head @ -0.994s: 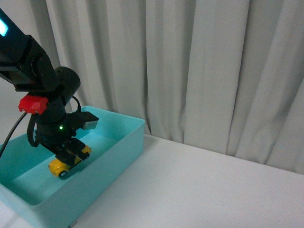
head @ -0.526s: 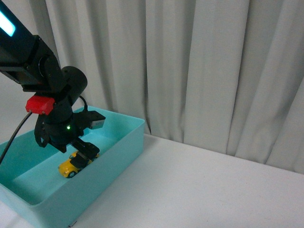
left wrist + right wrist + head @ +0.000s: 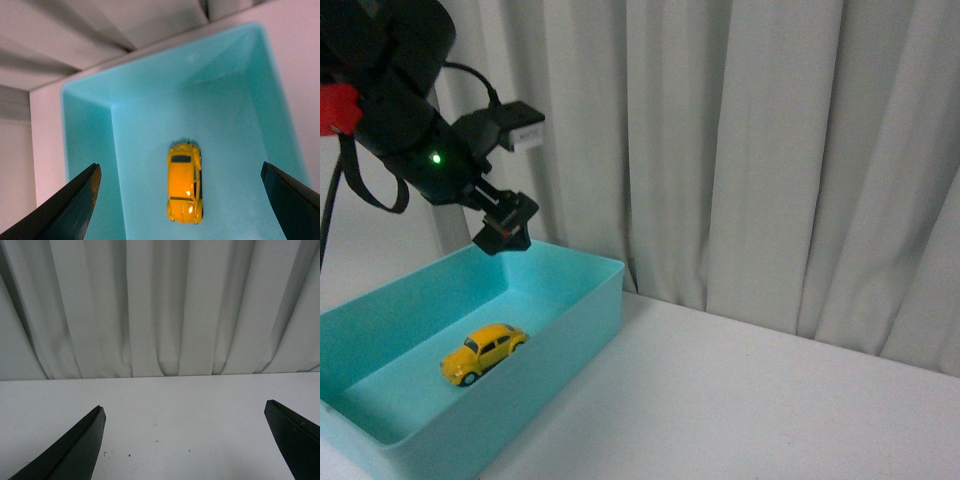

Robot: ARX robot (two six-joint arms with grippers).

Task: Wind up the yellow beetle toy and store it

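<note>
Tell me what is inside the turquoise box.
The yellow beetle toy sits on its wheels on the floor of the turquoise box, touching no wall. Its near wall hides a strip of floor.

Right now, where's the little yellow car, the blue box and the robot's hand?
yellow beetle toy (image 3: 485, 348): front view, middle of its body.
turquoise box (image 3: 565, 345): front view, on its outer side wall.
left gripper (image 3: 505, 226): front view, between its fingertips, above the box.
</note>
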